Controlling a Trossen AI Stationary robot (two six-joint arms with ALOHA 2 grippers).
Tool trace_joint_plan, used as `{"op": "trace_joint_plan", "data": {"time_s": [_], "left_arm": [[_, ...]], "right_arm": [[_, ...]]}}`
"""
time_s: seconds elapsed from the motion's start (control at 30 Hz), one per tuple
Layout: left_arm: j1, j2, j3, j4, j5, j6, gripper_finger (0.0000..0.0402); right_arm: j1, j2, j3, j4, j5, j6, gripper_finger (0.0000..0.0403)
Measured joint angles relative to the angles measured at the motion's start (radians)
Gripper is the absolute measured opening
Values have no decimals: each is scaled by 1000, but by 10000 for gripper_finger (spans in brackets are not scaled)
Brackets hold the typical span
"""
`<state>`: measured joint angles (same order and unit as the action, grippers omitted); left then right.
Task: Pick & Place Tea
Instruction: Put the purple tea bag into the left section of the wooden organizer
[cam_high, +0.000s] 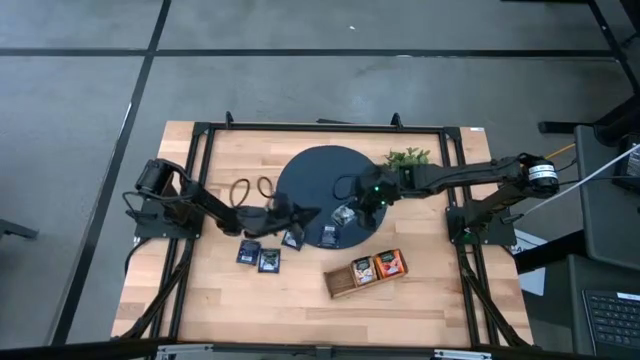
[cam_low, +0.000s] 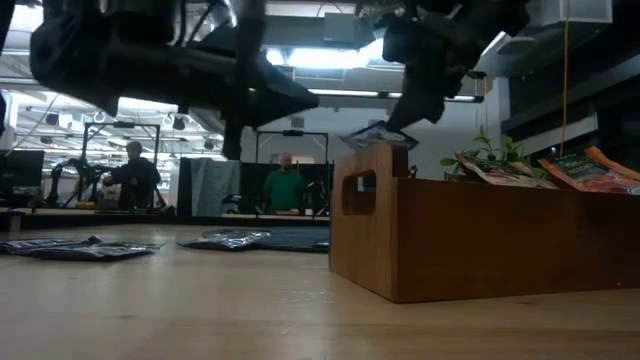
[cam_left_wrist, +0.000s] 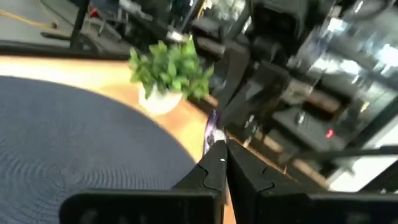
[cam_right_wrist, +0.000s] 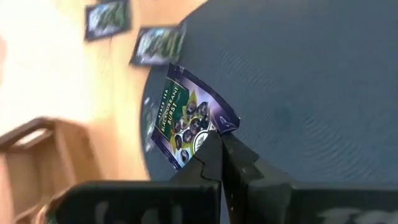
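While pinched at one corner, a dark tea sachet is held by the right gripper above the round mat.

The left gripper is kept closed and empty; four more sachets are seen on the table and mat.

Only legible text: "BLACK TEA" and "BLACKCURRANT BURST" on the dark navy sachet, centre of right wrist view. Labels on the other sachets unreadable.
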<state>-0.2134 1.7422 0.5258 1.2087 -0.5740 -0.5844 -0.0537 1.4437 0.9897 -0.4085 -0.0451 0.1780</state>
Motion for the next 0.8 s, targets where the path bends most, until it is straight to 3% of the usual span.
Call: {"op": "trace_joint_plan", "data": {"time_s": [0.17, 0.47, 0.7, 0.8], "left_arm": [[32, 0, -69, 187, 51, -3, 28], [80, 0, -61, 196, 147, 35, 110], [92, 0, -61, 179, 111, 128, 143], [92, 0, -61, 170, 55, 135, 145]], "right_arm": [[-11, 0, 0, 135, 26, 3, 2], [-29, 0, 0, 290, 29, 27, 2], [-29, 0, 0, 285, 34, 53, 2], [-29, 0, 0, 254, 107, 53, 2]]}}
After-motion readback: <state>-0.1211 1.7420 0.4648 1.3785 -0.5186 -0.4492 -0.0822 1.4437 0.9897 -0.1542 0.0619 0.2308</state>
